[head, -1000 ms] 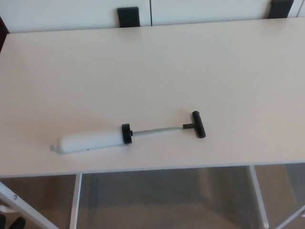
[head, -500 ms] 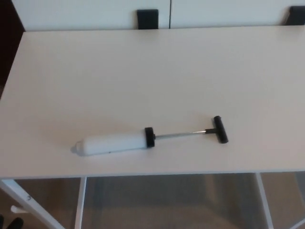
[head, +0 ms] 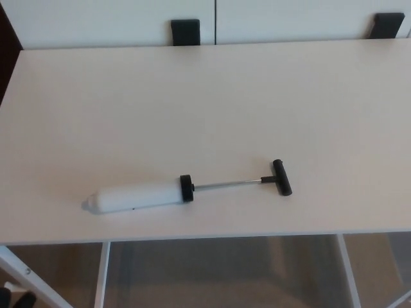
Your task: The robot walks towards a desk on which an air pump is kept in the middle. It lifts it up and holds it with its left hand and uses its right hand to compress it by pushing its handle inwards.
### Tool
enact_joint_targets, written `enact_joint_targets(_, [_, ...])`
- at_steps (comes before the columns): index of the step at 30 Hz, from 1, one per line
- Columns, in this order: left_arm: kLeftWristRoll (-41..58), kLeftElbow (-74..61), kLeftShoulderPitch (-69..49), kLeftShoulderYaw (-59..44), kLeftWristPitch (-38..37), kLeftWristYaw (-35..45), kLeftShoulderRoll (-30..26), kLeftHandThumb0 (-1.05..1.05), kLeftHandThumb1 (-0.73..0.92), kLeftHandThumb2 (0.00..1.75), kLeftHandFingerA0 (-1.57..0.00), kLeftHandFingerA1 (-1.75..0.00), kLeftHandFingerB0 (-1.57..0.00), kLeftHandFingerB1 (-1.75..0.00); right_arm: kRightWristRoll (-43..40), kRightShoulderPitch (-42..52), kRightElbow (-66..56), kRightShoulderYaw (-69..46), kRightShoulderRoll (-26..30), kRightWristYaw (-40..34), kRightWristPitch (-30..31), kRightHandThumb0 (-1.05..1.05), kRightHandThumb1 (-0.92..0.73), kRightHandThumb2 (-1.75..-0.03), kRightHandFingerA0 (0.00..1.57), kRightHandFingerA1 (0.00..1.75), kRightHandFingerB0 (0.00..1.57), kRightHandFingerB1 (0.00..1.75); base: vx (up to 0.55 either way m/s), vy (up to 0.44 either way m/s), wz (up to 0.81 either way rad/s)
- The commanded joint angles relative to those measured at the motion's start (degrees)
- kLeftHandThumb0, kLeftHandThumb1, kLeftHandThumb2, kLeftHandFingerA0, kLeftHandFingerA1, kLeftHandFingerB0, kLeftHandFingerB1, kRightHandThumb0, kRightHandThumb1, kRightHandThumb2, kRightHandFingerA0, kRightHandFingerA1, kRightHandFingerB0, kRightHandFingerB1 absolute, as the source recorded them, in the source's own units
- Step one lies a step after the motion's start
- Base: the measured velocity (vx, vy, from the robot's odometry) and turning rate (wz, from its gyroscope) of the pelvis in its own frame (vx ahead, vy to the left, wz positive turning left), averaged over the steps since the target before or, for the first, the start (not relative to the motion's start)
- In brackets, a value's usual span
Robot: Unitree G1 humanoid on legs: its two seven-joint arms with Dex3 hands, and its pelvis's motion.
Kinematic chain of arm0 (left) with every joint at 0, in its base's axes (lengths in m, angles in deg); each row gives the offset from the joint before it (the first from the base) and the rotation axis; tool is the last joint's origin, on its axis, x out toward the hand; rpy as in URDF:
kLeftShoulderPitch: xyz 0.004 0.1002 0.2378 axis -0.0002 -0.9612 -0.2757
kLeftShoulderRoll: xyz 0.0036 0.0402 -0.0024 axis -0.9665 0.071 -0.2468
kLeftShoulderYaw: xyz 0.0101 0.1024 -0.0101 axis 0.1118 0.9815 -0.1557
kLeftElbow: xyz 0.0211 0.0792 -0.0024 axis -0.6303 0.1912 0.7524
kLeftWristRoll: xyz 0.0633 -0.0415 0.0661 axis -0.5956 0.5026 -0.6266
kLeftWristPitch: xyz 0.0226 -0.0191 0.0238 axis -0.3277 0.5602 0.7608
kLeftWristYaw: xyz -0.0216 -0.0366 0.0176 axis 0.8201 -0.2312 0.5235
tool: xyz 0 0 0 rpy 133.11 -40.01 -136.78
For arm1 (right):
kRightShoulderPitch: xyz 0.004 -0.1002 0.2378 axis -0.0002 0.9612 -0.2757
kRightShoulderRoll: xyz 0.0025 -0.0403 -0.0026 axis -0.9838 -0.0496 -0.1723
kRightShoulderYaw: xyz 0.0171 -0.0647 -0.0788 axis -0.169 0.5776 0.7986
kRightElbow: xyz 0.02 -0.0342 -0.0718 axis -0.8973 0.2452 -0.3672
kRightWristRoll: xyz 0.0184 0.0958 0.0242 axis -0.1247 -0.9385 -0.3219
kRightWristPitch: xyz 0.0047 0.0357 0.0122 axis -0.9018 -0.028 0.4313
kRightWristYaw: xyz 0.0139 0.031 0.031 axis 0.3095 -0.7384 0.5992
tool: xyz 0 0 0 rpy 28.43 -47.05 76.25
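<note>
An air pump (head: 138,197) lies flat on the pale desk (head: 205,109), close to the near edge. Its white cylinder points left and ends in a black collar (head: 186,188). A thin metal rod (head: 228,185) runs out to the right, fully extended, and ends in a black T-handle (head: 281,178). Only the tip of my left gripper shows in the head view, at the bottom-left corner.
The desk's near edge (head: 205,239) runs across the lower part of the picture, with white legs (head: 101,273) and floor below it. Two black brackets (head: 185,31) stand at the far edge against a white wall. The desk's left end (head: 9,90) is in view.
The whole picture has shifted, first right, then back left and slightly down, so the camera has moved. The pump lies as before on the desk.
</note>
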State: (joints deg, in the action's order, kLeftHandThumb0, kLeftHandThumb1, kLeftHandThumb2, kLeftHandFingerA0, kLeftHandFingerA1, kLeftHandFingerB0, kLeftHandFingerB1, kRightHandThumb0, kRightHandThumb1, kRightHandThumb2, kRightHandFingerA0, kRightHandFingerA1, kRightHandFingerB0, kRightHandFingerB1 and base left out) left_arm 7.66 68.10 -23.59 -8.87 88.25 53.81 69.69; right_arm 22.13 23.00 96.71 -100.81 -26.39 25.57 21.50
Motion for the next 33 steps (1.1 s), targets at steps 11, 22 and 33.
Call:
enact_joint_targets(11, [6.88, -10.64, -17.61, -22.56, 3.11, -10.0, -11.03, -0.1, 0.69, 1.06, -0.02, -0.53, 0.0, -0.5, 0.67, 0.0, -0.86, 0.12, 1.57, -0.84, -0.66, -0.7, -0.48, -0.81, 0.36, 0.5, 0.12, 0.39, 0.0, 0.0, 0.0])
enact_joint_targets(22, [5.92, -55.12, -9.81, -31.07, -6.83, -24.26, -10.48, -0.11, 0.52, 0.58, -0.12, -0.22, -0.1, -0.26, 0.93, -0.33, -3.01, 0.61, 1.48, -1.39, -0.08, -0.75, -0.5, -0.8, 0.43, 0.51, 0.16, 0.39, 0.0, 0.0, 0.0])
enact_joint_targets(33, [-13.57, -74.83, 9.8, -1.94, -3.61, -16.37, -32.66, -0.24, 0.42, 0.91, -0.02, -0.5, 0.0, -0.48, 1.15, -0.3, -3.27, 0.88, 1.48, -0.39, -1.4, -0.66, -0.49, -0.81, 0.36, 0.51, 0.11, 0.39, 0.0, 0.0, 0.0])
